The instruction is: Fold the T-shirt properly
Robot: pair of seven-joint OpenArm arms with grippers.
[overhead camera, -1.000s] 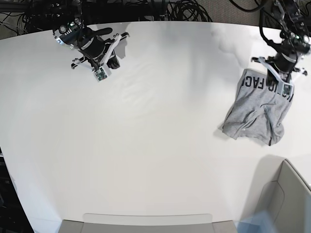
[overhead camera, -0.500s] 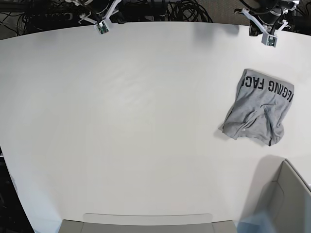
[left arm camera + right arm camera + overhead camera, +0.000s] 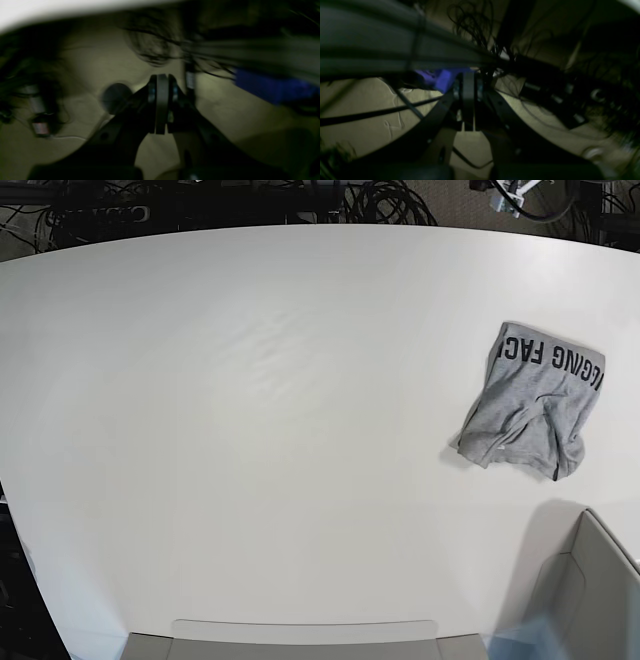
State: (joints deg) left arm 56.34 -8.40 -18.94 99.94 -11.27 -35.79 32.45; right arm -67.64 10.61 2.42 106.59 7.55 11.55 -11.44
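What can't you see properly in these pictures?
- T-shirt, base view: its own folds cover part of the black lettering, so the words cannot be read whole.
- Both arms, base view: almost wholly past the top edge.
- Left gripper, left wrist view: dark and blurred; the floor and cables behind it are smeared.
- Right gripper, right wrist view: dark; the blue thing behind its fingers cannot be named.

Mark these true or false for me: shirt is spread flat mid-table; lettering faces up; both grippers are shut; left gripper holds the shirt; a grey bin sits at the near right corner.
1. The T-shirt is spread flat mid-table. False: it lies bunched near the table's right edge.
2. Black lettering faces up. True.
3. Both grippers are shut. True: the left gripper and right gripper have jaws together.
4. The left gripper holds the shirt. False: it is empty, off the table.
5. A grey bin sits at the near right corner. True.
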